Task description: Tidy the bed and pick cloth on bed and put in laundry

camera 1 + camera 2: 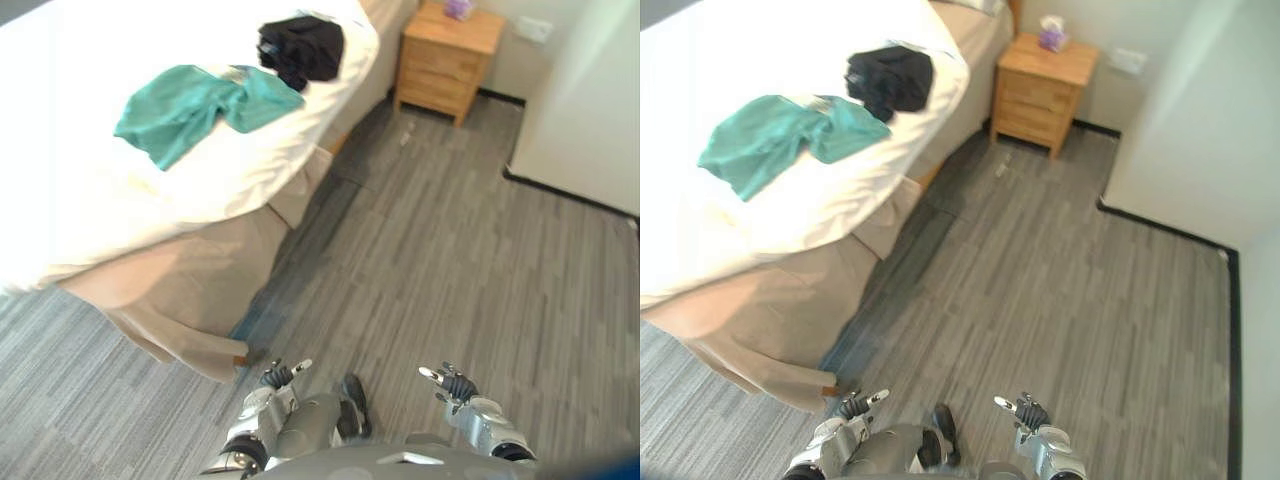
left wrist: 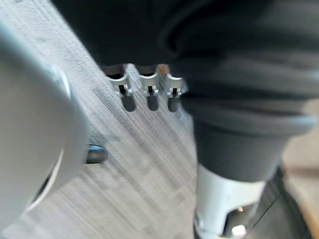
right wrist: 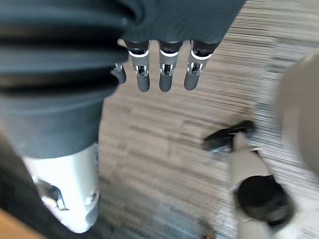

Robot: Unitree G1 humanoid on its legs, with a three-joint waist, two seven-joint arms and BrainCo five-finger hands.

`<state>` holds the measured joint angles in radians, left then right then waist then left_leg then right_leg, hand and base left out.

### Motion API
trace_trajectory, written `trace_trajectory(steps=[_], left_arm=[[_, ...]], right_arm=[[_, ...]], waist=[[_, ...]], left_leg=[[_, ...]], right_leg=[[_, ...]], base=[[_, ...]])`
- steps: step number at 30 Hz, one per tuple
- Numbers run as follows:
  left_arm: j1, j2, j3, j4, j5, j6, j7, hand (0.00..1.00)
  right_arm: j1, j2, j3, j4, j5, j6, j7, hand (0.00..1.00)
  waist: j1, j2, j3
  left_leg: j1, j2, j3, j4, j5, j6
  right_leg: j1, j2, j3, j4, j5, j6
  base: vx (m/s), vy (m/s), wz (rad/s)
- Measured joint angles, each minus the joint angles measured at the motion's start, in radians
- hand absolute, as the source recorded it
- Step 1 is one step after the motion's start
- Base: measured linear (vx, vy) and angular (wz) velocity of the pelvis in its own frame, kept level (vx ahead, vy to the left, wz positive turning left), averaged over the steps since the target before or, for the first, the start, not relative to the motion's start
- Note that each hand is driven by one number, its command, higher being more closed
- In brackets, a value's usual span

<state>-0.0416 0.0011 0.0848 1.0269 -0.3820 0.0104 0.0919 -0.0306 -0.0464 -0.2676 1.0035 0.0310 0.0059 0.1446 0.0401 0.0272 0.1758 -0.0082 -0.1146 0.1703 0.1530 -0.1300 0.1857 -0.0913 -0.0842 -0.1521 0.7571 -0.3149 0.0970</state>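
A teal cloth [image 1: 205,108] lies crumpled on the white bed [image 1: 80,190], near its right edge. A black cloth [image 1: 300,47] sits bunched farther back by the bed's corner. My left hand [image 1: 279,376] hangs low over the grey floor, well short of the bed, its fingers [image 2: 149,94] straight and empty. My right hand [image 1: 452,384] hangs beside it at the same height, also over bare floor, with its fingers [image 3: 165,74] straight and holding nothing.
A wooden nightstand [image 1: 446,58] with two drawers stands against the far wall past the bed, with a small purple item [image 1: 1051,38] on top. A beige bed skirt [image 1: 190,290] hangs to the floor. A white wall [image 1: 585,110] rises at the right.
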Motion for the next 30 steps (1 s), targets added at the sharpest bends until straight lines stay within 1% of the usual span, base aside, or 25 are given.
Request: trace_trajectory(steps=[1, 2, 3, 4, 5, 6, 7, 8, 9, 10, 11, 12, 13, 14, 15, 16, 18, 19, 20, 21, 22, 24, 25, 27, 30], left_arm=[[-0.008, -0.01, 0.003, 0.001, 0.001, -0.005, 0.001, 0.0], [-0.014, -0.015, 0.006, 0.001, 0.001, -0.007, 0.001, 0.0], [-0.014, -0.029, 0.023, 0.018, 0.002, -0.019, 0.001, 0.0], [-0.003, -0.04, 0.061, 0.025, 0.004, -0.019, 0.002, 0.0], [0.0, -0.042, 0.08, 0.024, 0.008, -0.02, 0.001, 0.0], [0.009, -0.04, 0.123, 0.019, 0.024, -0.026, 0.001, 0.0], [0.026, -0.031, 0.153, 0.013, 0.032, -0.038, 0.001, 0.0], [0.034, -0.026, 0.162, 0.011, 0.038, -0.041, 0.001, 0.0], [0.037, -0.02, 0.171, 0.009, 0.056, -0.042, 0.0, 0.0], [0.036, -0.043, 0.176, 0.007, 0.056, -0.036, -0.003, 0.0], [0.035, -0.05, 0.182, 0.006, 0.056, -0.035, -0.005, 0.0], [0.033, -0.072, 0.193, -0.007, 0.048, -0.032, -0.005, 0.0], [0.036, -0.075, 0.184, -0.012, 0.045, -0.02, -0.006, 0.0], [0.038, -0.075, 0.184, -0.015, 0.044, -0.019, -0.006, 0.0], [0.044, -0.073, 0.18, -0.024, 0.044, -0.019, -0.005, 0.0], [0.053, -0.066, 0.159, -0.025, 0.057, -0.021, -0.003, 0.0], [0.054, -0.063, 0.148, -0.024, 0.087, -0.024, -0.001, 0.0], [0.052, -0.059, 0.149, -0.022, 0.1, -0.028, 0.001, 0.0], [0.054, -0.053, 0.144, -0.022, 0.1, -0.031, 0.001, 0.0], [0.059, -0.042, 0.139, -0.02, 0.102, -0.037, 0.002, 0.0], [0.06, -0.013, 0.122, -0.011, 0.137, -0.037, 0.002, 0.0], [0.06, -0.005, 0.113, -0.01, 0.179, -0.035, 0.001, 0.0], [0.059, -0.008, 0.112, -0.01, 0.22, -0.035, 0.001, 0.0], [0.058, -0.013, 0.111, -0.01, 0.249, -0.034, 0.001, 0.0], [0.055, -0.021, 0.094, -0.012, 0.296, -0.035, -0.001, 0.0]], right_arm=[[0.02, 0.002, 0.001, -0.016, 0.003, -0.002, -0.001, 0.0], [0.029, 0.002, 0.001, -0.019, 0.003, -0.002, -0.002, 0.0], [0.038, 0.008, 0.003, -0.028, 0.002, -0.003, -0.003, 0.0], [0.037, 0.009, 0.027, -0.024, 0.002, -0.009, -0.006, 0.0], [0.041, 0.01, 0.039, -0.022, 0.002, -0.011, -0.007, 0.0], [0.046, 0.014, 0.078, -0.017, 0.002, -0.015, -0.013, 0.0], [0.042, 0.027, 0.118, -0.006, 0.004, -0.015, -0.017, 0.0], [0.04, 0.036, 0.129, -0.002, 0.006, -0.014, -0.019, 0.0], [0.03, 0.056, 0.156, 0.005, 0.031, -0.013, -0.021, 0.0], [0.006, 0.053, 0.156, 0.013, 0.041, -0.013, -0.02, 0.0], [-0.004, 0.053, 0.156, 0.011, 0.043, -0.014, -0.02, 0.0], [-0.019, 0.045, 0.158, -0.003, 0.043, -0.014, -0.019, 0.0], [-0.019, 0.043, 0.159, -0.008, 0.045, -0.013, -0.02, 0.0], [-0.017, 0.043, 0.159, -0.007, 0.046, -0.012, -0.021, 0.0], [-0.013, 0.043, 0.161, -0.004, 0.052, -0.011, -0.022, 0.0], [-0.01, 0.041, 0.165, -0.002, 0.066, -0.011, -0.023, 0.0], [-0.009, 0.026, 0.162, 0.005, 0.075, -0.006, -0.028, 0.0], [-0.01, 0.02, 0.152, 0.019, 0.076, 0.003, -0.033, 0.0], [-0.002, 0.021, 0.149, 0.027, 0.076, 0.011, -0.033, 0.0], [0.007, 0.021, 0.142, 0.039, 0.076, 0.016, -0.033, 0.0], [0.006, 0.029, 0.129, 0.038, 0.076, 0.021, -0.029, 0.0], [0.016, 0.032, 0.12, 0.037, 0.076, 0.024, -0.026, 0.0], [0.026, 0.032, 0.112, 0.035, 0.076, 0.023, -0.022, 0.0], [0.026, 0.032, 0.111, 0.031, 0.076, 0.023, -0.02, 0.0], [0.026, 0.03, 0.098, 0.023, 0.075, 0.023, -0.02, 0.0]], waist=[[-0.01, 0.007, -0.005], [-0.011, 0.01, -0.007], [-0.018, 0.017, -0.014], [-0.028, 0.008, -0.018], [-0.029, 0.007, -0.019], [-0.021, -0.011, -0.028], [-0.019, -0.041, -0.046], [-0.018, -0.057, -0.051], [-0.018, -0.084, -0.065], [-0.009, -0.029, -0.066], [-0.007, -0.018, -0.064], [-0.011, 0.011, -0.05], [-0.01, 0.028, -0.046], [-0.01, 0.03, -0.047], [-0.005, 0.029, -0.047], [-0.005, 0.027, -0.046], [-0.015, 0.027, -0.046], [-0.024, 0.023, -0.041], [-0.023, 0.014, -0.048], [-0.02, -0.001, -0.053], [-0.019, -0.013, -0.052], [-0.018, -0.026, -0.058], [-0.018, -0.018, -0.053], [-0.019, -0.019, -0.054], [-0.014, 0.001, -0.044]], left_leg=[[0.022, -0.001, -0.092, -0.007, -0.019, -0.021], [0.029, -0.001, -0.124, -0.007, -0.024, -0.024], [0.047, -0.001, -0.227, 0.0, -0.038, -0.033], [0.063, 0.0, -0.301, 0.014, -0.051, -0.047], [0.069, 0.0, -0.33, 0.024, -0.061, -0.053], [0.091, -0.001, -0.4, 0.061, -0.09, -0.079], [0.092, -0.006, -0.412, 0.103, -0.121, -0.121], [0.089, -0.009, -0.396, 0.12, -0.131, -0.137], [0.077, 0.007, -0.323, 0.172, -0.179, -0.172], [0.055, 0.074, -0.248, 0.213, -0.203, -0.195], [0.043, 0.087, -0.221, 0.229, -0.204, -0.2], [0.015, 0.128, -0.139, 0.278, -0.204, -0.207], [-0.012, 0.161, -0.067, 0.334, -0.202, -0.223], [-0.016, 0.174, -0.035, 0.352, -0.201, -0.227], [-0.015, 0.205, 0.027, 0.366, -0.204, -0.222], [-0.01, 0.245, 0.087, 0.342, -0.204, -0.222], [-0.007, 0.281, 0.116, 0.235, -0.17, -0.229], [-0.005, 0.286, 0.121, 0.163, -0.113, -0.248], [0.01, 0.263, 0.121, 0.117, -0.091, -0.243], [0.02, 0.247, 0.123, 0.081, -0.072, -0.238], [0.027, 0.225, 0.123, 0.04, -0.049, -0.232], [0.027, 0.218, 0.123, 0.036, -0.044, -0.229], [0.028, 0.216, 0.124, 0.042, -0.043, -0.228], [0.031, 0.216, 0.124, 0.045, -0.043, -0.228], [0.052, 0.231, 0.146, 0.041, -0.049, -0.236]], right_leg=[[-0.057, 0.0, 0.03, -0.101, 0.003, 0.004], [-0.077, 0.001, 0.049, -0.136, 0.007, 0.01], [-0.122, 0.005, 0.134, -0.237, 0.04, 0.012], [-0.14, 0.008, 0.198, -0.315, 0.082, 0.015], [-0.146, 0.008, 0.217, -0.341, 0.099, 0.013], [-0.145, 0.015, 0.243, -0.396, 0.156, -0.001], [-0.134, 0.012, 0.245, -0.445, 0.222, -0.025], [-0.123, 0.005, 0.243, -0.468, 0.264, -0.026], [-0.085, -0.024, 0.178, -0.493, 0.288, -0.024], [-0.064, 0.001, 0.114, -0.498, 0.282, -0.048], [-0.053, 0.001, 0.091, -0.507, 0.275, -0.055], [-0.01, 0.004, 0.028, -0.535, 0.256, -0.068], [0.035, 0.001, -0.026, -0.556, 0.245, -0.08], [0.05, 0.0, -0.04, -0.565, 0.242, -0.081], [0.076, -0.005, -0.071, -0.58, 0.237, -0.088], [0.101, -0.012, -0.105, -0.589, 0.233, -0.087], [0.1, -0.022, -0.132, -0.589, 0.227, -0.077], [0.096, -0.03, -0.138, -0.584, 0.225, -0.064], [0.101, -0.041, -0.134, -0.593, 0.231, -0.054], [0.101, -0.049, -0.133, -0.608, 0.239, -0.045], [0.104, -0.057, -0.132, -0.637, 0.255, -0.037], [0.109, -0.056, -0.132, -0.655, 0.264, -0.032], [0.12, -0.056, -0.132, -0.667, 0.269, -0.03], [0.128, -0.055, -0.132, -0.675, 0.27, -0.031], [0.135, -0.044, -0.11, -0.68, 0.272, -0.035]], base=[[0.29, -0.081, 1.55], [0.44, -0.148, 2.17], [0.38, -0.176, 2.1], [0.31, -0.151, 2.14], [0.38, -0.272, 2.01], [0.4, -0.346, 1.85], [0.4, -0.346, 1.8], [0.4, -0.395, 1.81], [0.35, -0.355, 1.61], [0.39, -0.405, 1.57], [0.25, -0.278, 1.3], [0.17, -0.241, 1.46], [0.15, -0.223, 1.38], [0.1, -0.179, 1.06], [0.05, -0.145, 0.75], [0.03, -0.134, 0.75], [0.01, -0.019, 0.57], [0.03, 0.082, 0.39], [0.03, 0.089, 0.26], [0.03, 0.092, 0.11], [0.02, 0.065, 0.06], [0.04, 0.041, 0.04], [0.05, 0.019, 0.03], [0.02, 0.008, 0.01], [0.01, -0.022, -0.22]])
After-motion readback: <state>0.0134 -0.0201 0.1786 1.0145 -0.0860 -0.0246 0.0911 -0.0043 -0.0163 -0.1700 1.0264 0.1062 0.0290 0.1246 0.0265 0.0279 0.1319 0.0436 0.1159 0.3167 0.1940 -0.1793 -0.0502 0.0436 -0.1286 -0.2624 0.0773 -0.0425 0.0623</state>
